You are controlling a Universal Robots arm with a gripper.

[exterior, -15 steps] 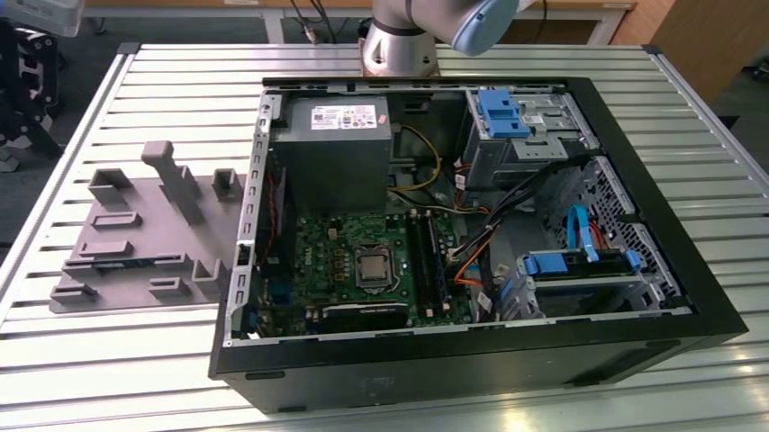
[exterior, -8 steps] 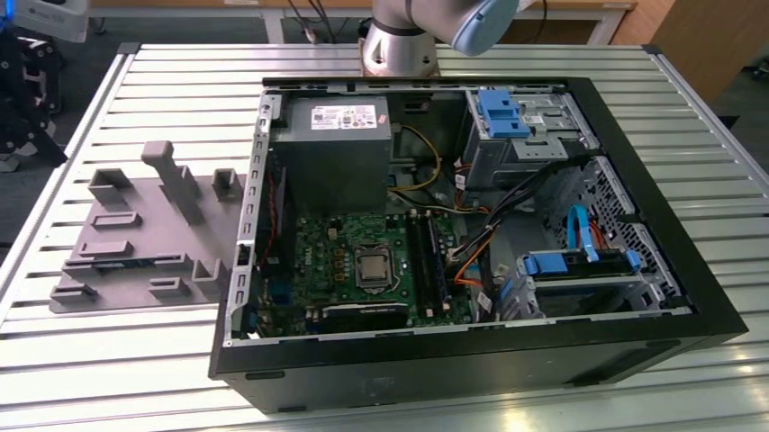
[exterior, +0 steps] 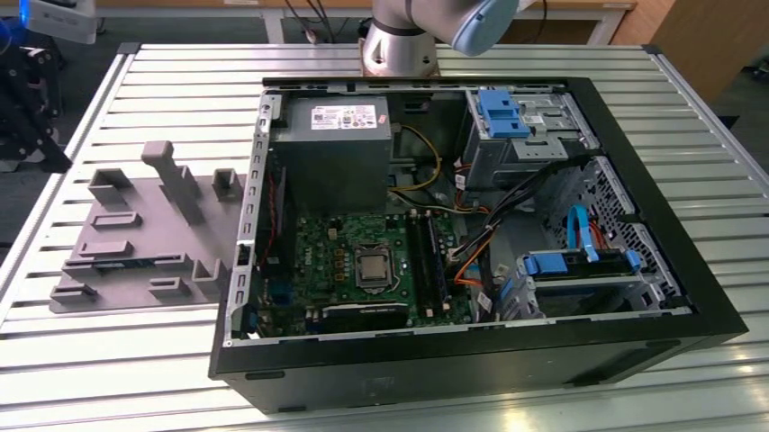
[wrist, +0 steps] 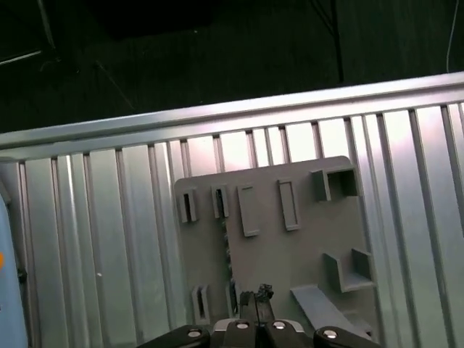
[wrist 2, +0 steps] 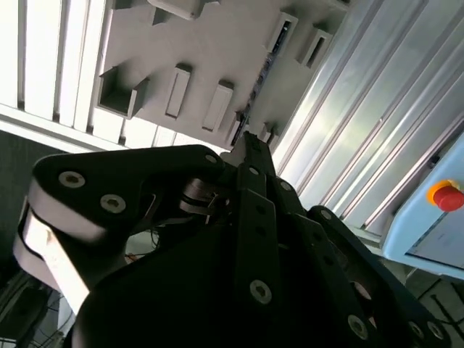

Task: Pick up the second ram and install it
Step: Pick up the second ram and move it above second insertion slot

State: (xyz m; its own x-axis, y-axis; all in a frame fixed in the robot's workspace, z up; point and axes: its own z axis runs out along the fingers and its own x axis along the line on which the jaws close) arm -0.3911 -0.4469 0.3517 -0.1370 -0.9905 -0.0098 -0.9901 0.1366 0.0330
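The second ram (wrist: pixel 225 243) is a thin dark stick standing on edge in the slots of a grey fixture plate (wrist: pixel 290 254). It shows as a dark line (wrist 2: pixel 259 72) in the second wrist view and as a bluish strip (exterior: pixel 135 262) on the plate (exterior: pixel 132 216) in the exterior view. My gripper (wrist: pixel 255 296) hangs well above the plate, close to one end of the stick, with its fingertips together and nothing between them. The same black fingers taper to one tip (wrist 2: pixel 250 143). The open computer case (exterior: pixel 481 360) holds the green motherboard (exterior: pixel 324 261) with dark memory slots (exterior: pixel 429 256).
The slatted aluminium table (exterior: pixel 180 81) carries the plate at the exterior view's left and the case at its right. Inside the case are a grey power supply (exterior: pixel 330 144), light-blue drive brackets (exterior: pixel 499 112) and loose cables (exterior: pixel 481 243). A red button (wrist 2: pixel 444 196) sits beyond the table edge.
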